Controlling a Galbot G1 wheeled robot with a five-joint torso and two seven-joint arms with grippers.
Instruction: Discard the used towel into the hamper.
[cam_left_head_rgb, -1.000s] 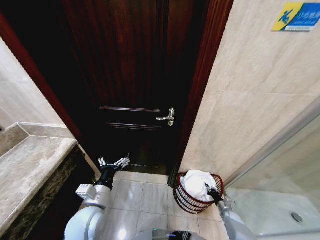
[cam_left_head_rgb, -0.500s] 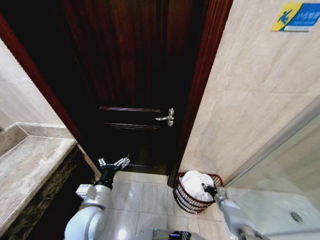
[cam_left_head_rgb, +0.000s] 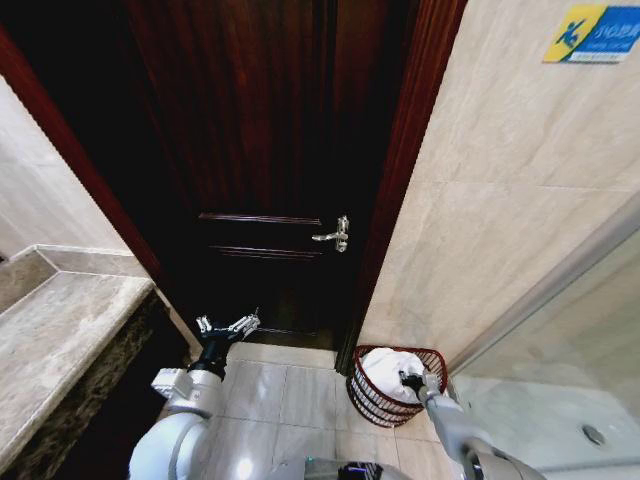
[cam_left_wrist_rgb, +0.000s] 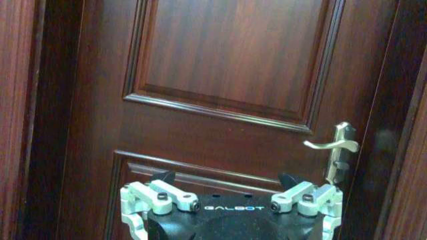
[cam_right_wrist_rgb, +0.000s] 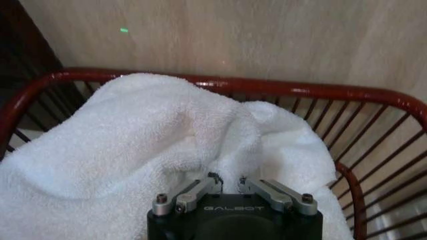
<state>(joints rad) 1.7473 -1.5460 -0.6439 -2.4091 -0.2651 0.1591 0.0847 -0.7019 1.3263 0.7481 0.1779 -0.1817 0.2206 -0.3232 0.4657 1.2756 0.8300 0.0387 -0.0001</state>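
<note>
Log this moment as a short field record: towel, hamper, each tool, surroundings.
towel: white, piled inside the hamper
hamper: red-brown wire basket on the floor by the wall, beside the door
right tool: down in the hamper, fingers nearly closed with a fold of towel between them
left tool: open, held up facing the door, holding nothing
door: dark wood, closed, silver handle

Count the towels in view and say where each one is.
1. A white towel lies bunched inside the hamper, on the floor beside the door. The right gripper is shut on its folds. Anything beneath it would be hidden.
</note>
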